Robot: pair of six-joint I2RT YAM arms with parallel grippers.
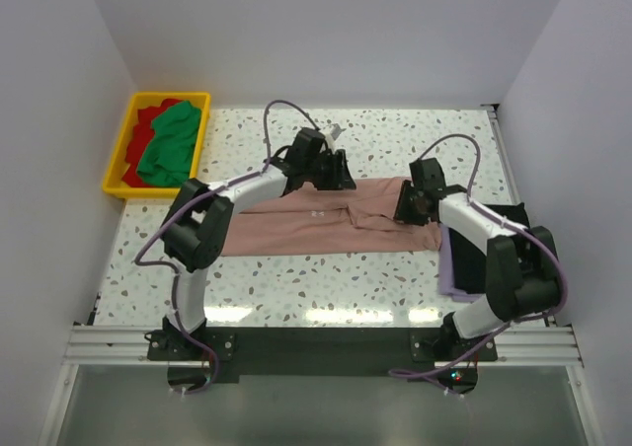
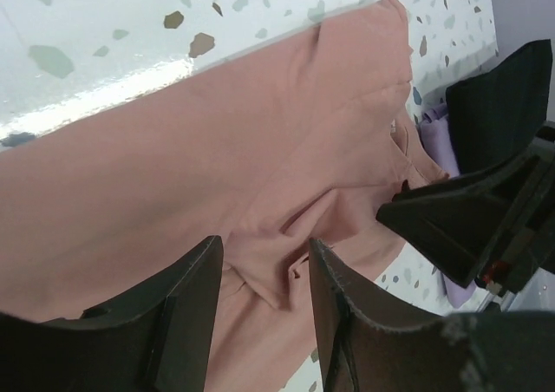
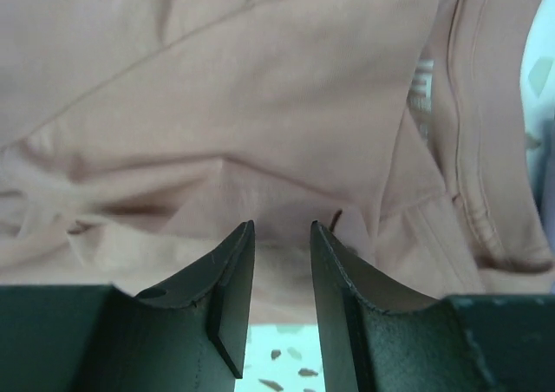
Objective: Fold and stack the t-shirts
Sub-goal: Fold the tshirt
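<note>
Dusty-pink t-shirt (image 1: 296, 231): spread across the middle of the table (image 1: 395, 140), and rumpled and doubled over at its right end.
Left gripper (image 1: 341, 180): at the shirt's far edge. Its wrist view shows the fingers (image 2: 186, 314) parted over pink cloth, clamping nothing.
Right gripper (image 1: 407, 209): on the rumpled right end. Its wrist view shows the jaws narrowly parted, with speckled tabletop visible through the gap and nothing held.
Top view only: a yellow bin (image 1: 118, 160) at the far left holds the green shirt (image 1: 173, 145) on the red shirt (image 1: 148, 115).
Right side: the black shirt (image 1: 509, 214) and the lavender shirt (image 1: 449, 273) lie beside the right arm. The left wrist view also catches both.
Right wrist view only: creases and seams close up.
</note>
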